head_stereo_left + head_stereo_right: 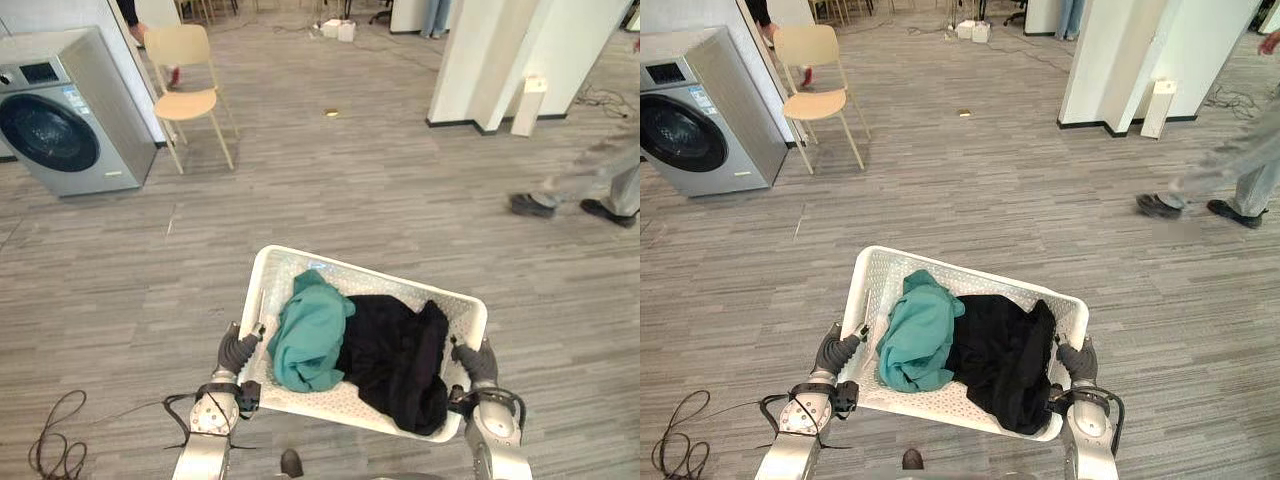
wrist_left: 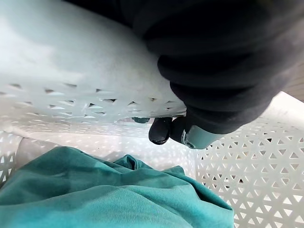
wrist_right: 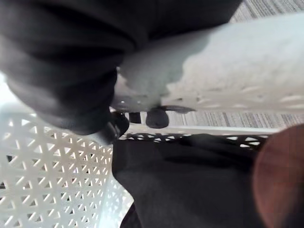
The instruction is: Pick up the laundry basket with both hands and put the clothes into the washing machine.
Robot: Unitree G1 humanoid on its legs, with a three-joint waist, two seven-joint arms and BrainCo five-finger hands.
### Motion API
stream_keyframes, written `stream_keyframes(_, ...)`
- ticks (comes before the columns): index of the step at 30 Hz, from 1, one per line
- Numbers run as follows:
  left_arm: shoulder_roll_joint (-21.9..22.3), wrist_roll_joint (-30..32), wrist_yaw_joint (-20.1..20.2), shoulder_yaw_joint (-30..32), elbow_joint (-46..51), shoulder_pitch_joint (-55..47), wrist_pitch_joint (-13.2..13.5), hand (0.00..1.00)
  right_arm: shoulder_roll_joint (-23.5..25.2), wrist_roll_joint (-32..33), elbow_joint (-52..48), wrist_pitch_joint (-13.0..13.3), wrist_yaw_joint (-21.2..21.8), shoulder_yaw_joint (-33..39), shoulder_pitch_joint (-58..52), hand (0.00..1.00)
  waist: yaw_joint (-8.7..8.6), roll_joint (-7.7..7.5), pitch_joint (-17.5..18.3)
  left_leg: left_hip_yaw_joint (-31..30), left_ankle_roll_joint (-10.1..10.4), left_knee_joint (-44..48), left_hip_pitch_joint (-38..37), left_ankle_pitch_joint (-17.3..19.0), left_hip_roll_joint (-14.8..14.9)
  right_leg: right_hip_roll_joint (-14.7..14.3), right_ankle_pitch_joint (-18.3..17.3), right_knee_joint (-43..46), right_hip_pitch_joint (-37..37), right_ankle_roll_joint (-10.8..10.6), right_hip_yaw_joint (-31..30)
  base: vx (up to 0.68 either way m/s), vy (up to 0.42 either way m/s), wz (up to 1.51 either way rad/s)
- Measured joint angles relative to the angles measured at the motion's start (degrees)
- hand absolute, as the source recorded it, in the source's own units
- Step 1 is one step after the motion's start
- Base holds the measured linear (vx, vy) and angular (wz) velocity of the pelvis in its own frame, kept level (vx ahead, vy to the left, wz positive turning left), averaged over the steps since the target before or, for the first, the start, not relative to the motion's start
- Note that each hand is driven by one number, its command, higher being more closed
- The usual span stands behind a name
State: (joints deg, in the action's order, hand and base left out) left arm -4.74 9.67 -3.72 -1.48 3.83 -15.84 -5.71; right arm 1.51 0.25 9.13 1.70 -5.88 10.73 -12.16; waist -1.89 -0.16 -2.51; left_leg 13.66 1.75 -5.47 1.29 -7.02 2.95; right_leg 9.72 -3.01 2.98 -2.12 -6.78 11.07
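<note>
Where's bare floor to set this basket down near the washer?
Bare floor lies in front of the washing machine, and a wide patch runs between the laundry basket and the chair. The right is crowded: a person walks there by the white pillar. The left hand and right hand grip the basket's ends.

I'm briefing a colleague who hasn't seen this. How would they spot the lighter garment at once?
Find the white perforated laundry basket low in the eye views. Two garments lie bunched inside; the teal garment is on the robot's left, against the black garment.
</note>
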Motion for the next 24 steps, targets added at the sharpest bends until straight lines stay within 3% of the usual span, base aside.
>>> stream_keyframes(4, 0.1, 0.0, 0.0, 1.2, -0.2, -0.5, 0.0, 1.0, -0.2, 0.4, 1.5, -0.1, 0.7, -0.7, 1.4, 1.0, 0.57, -0.5, -0.5, -0.5, 0.0, 0.4, 2.3, 0.0, -0.1, 0.2, 1.0, -1.9, 0.3, -0.3, 1.5, 0.02, 0.012, 0.18)
stream_keyframes(6, 0.0, -0.1, 0.0, 2.5, -0.7, 1.4, 0.0, 1.0, -0.4, 1.3, 2.6, -0.2, 0.6, -1.1, 4.1, 1.0, 1.17, -1.58, -2.9, -2.6, -0.8, 7.1, 7.3, 2.4, 0.1, 0.8, 1.1, -2.1, 0.4, -0.4, 4.2, 0.0, 0.035, 0.64)
stream_keyframes(7, 0.2, -0.1, -0.1, 3.0, -1.7, 2.6, 0.0, 1.0, -0.8, 1.4, 3.5, -0.6, 0.6, -1.2, 6.2, 1.0, 1.7, -1.84, -3.9, -1.4, -1.4, 12.2, 10.4, 6.0, 1.1, 1.0, 1.1, -2.1, 0.4, -0.5, 5.8, -0.01, 0.062, 0.68)
stream_keyframes(8, 0.6, -0.2, -0.1, 3.4, -2.1, 3.3, 0.0, 1.0, -1.4, 1.4, 3.5, -1.0, 0.6, -1.3, 7.4, 1.0, 1.98, -1.58, -4.3, 4.4, -1.9, 19.0, 13.5, 9.3, 3.7, 1.0, 0.4, -1.8, 0.1, -1.3, 7.9, 0.0, 0.072, 0.76)
stream_keyframes(9, 1.1, -0.5, -0.1, 3.4, -2.1, 3.4, 0.0, 1.0, -1.8, 1.4, 3.5, -0.9, 0.5, -1.3, 7.7, 1.0, 2.07, -1.3, -4.5, 6.0, -2.3, 21.9, 14.5, 10.7, 4.9, 1.2, -0.4, -1.2, -0.2, -1.6, 9.0, 0.05, 0.097, 0.73)
stream_keyframes(11, 2.4, -0.5, -0.1, 3.7, -2.1, 3.3, 0.1, 1.0, -2.7, 1.3, 3.4, -0.9, 0.5, -1.4, 8.3, 1.0, 3.23, -1.86, -5.7, 7.2, -3.4, 29.3, 15.1, 16.3, 4.7, 4.5, -6.0, 5.3, -0.9, -2.9, 11.0, 0.14, 0.206, 0.67)
stream_keyframes(12, 2.4, -0.5, -0.1, 3.7, -2.1, 3.2, 0.1, 1.0, -2.7, 1.3, 3.2, -0.9, 0.5, -1.3, 8.2, 1.0, 3.0, -2.09, -5.9, 7.3, -3.9, 32.0, 14.9, 19.0, 4.1, 6.4, -8.1, 9.9, -1.4, -2.9, 12.3, 0.25, 0.263, 0.66)
stream_keyframes(13, 2.8, -0.6, -0.3, 4.0, -2.1, 3.2, 0.2, 1.0, -3.2, 1.2, 3.1, -1.0, 0.6, -1.4, 8.4, 1.0, 2.92, -1.71, -6.2, 6.8, -4.4, 34.5, 14.3, 22.2, 3.5, 9.6, -9.3, 21.5, 1.6, -1.7, 12.4, 0.32, 0.313, 0.54)
stream_keyframes(14, 2.6, -0.6, -0.3, 4.3, -2.1, 3.0, 0.2, 1.0, -3.1, 1.2, 3.0, -1.2, 0.6, -1.7, 8.8, 1.0, 3.0, -1.59, -6.2, 6.5, -5.5, 34.3, 12.5, 23.6, 1.8, 13.7, -6.3, 34.7, 6.7, 5.1, 11.5, 0.32, 0.282, 0.38)
stream_keyframes(15, 2.3, -0.6, -0.3, 4.4, -2.1, 2.9, 0.2, 1.0, -3.1, 1.1, 3.0, -1.5, 0.6, -1.7, 8.7, 1.0, 2.8, -1.49, -6.3, 5.7, -5.9, 33.8, 11.2, 24.0, 0.9, 15.0, -3.0, 40.5, 8.9, 9.4, 9.9, 0.37, 0.326, 0.45)
stream_keyframes(16, 1.3, -0.6, -0.4, 4.3, -2.1, 2.9, 0.2, 1.0, -2.2, 1.2, 3.0, -1.8, 0.6, -1.5, 8.1, 1.0, 2.32, -0.91, -6.9, 3.8, -7.1, 32.7, 8.4, 24.8, -0.2, 14.8, -0.1, 49.4, 13.2, 10.5, 4.1, 0.34, 0.239, 0.49)
stream_keyframes(17, 0.9, -0.6, -0.4, 4.2, -2.1, 2.9, 0.2, 1.0, -1.6, 1.2, 3.0, -1.8, 0.6, -1.3, 7.8, 1.0, 1.96, -0.34, -7.3, 2.7, -7.3, 32.1, 7.1, 25.1, -0.5, 13.1, -2.2, 53.1, 14.9, 7.5, 1.8, 0.46, 0.255, 0.97)
stream_keyframes(18, -0.2, -0.6, -0.3, 4.0, -2.1, 2.9, 0.1, 1.0, -0.5, 1.2, 2.6, -1.8, 0.6, -1.0, 6.7, 1.0, 0.64, -0.3, -7.4, -0.6, -7.7, 28.9, 3.7, 25.3, -1.8, 7.3, -5.9, 56.8, 17.8, 4.7, -1.0, 0.51, 0.21, 1.15)
stream_keyframes(19, -0.7, -0.6, -0.3, 3.6, -2.1, 3.0, 0.2, 1.0, 0.1, 1.2, 1.5, -1.8, 0.7, -0.6, 5.5, 1.0, -0.31, 0.05, -7.6, -3.0, -8.1, 26.5, 1.7, 25.0, -2.8, 3.5, -8.0, 55.5, 19.2, 3.7, -1.9, 0.51, 0.179, 1.25)
stream_keyframes(21, -1.0, -0.6, -0.2, 2.1, -2.1, 3.4, 0.2, 1.0, 0.9, 1.3, -1.8, -1.8, 0.8, 0.5, 2.6, 1.0, -1.11, -0.24, -7.4, -6.3, -8.0, 22.5, -2.5, 24.8, -4.1, -2.8, -11.3, 48.1, 22.7, 3.7, -3.2, 0.56, 0.103, 1.14)
stream_keyframes(22, -1.1, -0.6, -0.1, 0.9, -2.1, 3.8, 0.2, 1.0, 0.7, 1.5, -3.7, -1.7, 0.7, 1.4, 1.2, 1.0, -1.2, 0.6, -7.9, -8.1, -7.4, 20.1, -5.2, 24.8, -4.7, -4.9, -11.5, 41.2, 25.6, 4.4, -1.9, 0.6, 0.071, 1.07)
stream_keyframes(24, -1.0, -0.6, -0.1, 0.0, -2.1, 4.5, 0.2, 1.0, 0.3, 1.9, -4.1, -1.7, 0.5, 1.9, 0.9, 1.0, -2.11, 1.51, -8.5, -9.0, -5.6, 16.9, -9.8, 25.3, -4.7, -5.6, -8.7, 29.1, 29.6, 6.5, 1.1, 0.64, 0.058, 0.87)
